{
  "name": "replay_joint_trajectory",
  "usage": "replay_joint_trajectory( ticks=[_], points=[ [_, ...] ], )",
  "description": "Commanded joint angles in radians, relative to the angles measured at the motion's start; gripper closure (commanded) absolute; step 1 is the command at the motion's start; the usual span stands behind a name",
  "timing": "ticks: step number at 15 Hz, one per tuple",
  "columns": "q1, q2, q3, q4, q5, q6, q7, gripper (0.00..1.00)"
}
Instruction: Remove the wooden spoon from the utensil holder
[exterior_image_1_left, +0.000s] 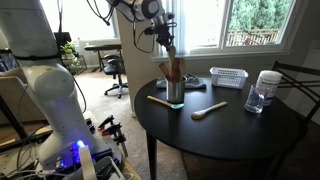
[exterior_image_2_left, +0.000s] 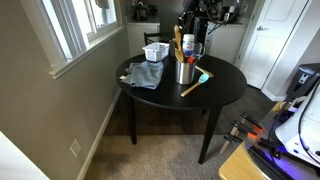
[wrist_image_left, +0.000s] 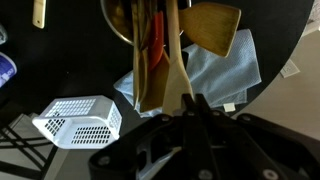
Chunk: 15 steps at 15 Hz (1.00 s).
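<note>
In an exterior view, a loose wooden utensil (exterior_image_1_left: 160, 99) lies left of centre on the black table (exterior_image_1_left: 240, 130). Just right of it stands the utensil holder (exterior_image_1_left: 175, 92), with the wooden spoon (wrist_image_left: 174, 50) upright inside it among other utensils. The gripper (exterior_image_1_left: 167, 47) hangs directly above. In the wrist view its fingers (wrist_image_left: 202, 108) pinch nearly together on the spoon's broad head end. Further right sit a white basket (exterior_image_1_left: 228, 76) and a clear jar (exterior_image_1_left: 265, 92).

A small, shiny grey metal utensil holder (exterior_image_1_left: 175, 92) is seen standing upright on the round dark table (exterior_image_1_left: 235, 130). The wooden spoon (wrist_image_left: 175, 55), pale tan with a slim straight handle, is stood nearly upright inside it. Its lower part is hidden within the cylinder, and its upper end is pinched between the tips of the claw (wrist_image_left: 188, 102).
</note>
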<state>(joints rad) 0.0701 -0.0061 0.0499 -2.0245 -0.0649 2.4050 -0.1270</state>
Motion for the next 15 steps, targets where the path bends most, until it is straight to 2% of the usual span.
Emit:
replay_joint_trajectory(
  ticks=[1,2,3,8,15],
  points=[
    [-0.006,-0.098,0.004,-0.045,-0.081,0.017,0.005,0.95],
    [-0.008,-0.113,0.004,-0.043,-0.104,0.01,0.007,0.95],
    [-0.008,-0.25,0.006,-0.167,-0.131,0.005,0.014,0.95],
    [-0.026,-0.498,0.021,-0.294,-0.228,-0.064,0.026,0.95],
    [-0.009,-0.924,0.025,-0.464,-0.237,-0.332,-0.017,0.95]
  ],
)
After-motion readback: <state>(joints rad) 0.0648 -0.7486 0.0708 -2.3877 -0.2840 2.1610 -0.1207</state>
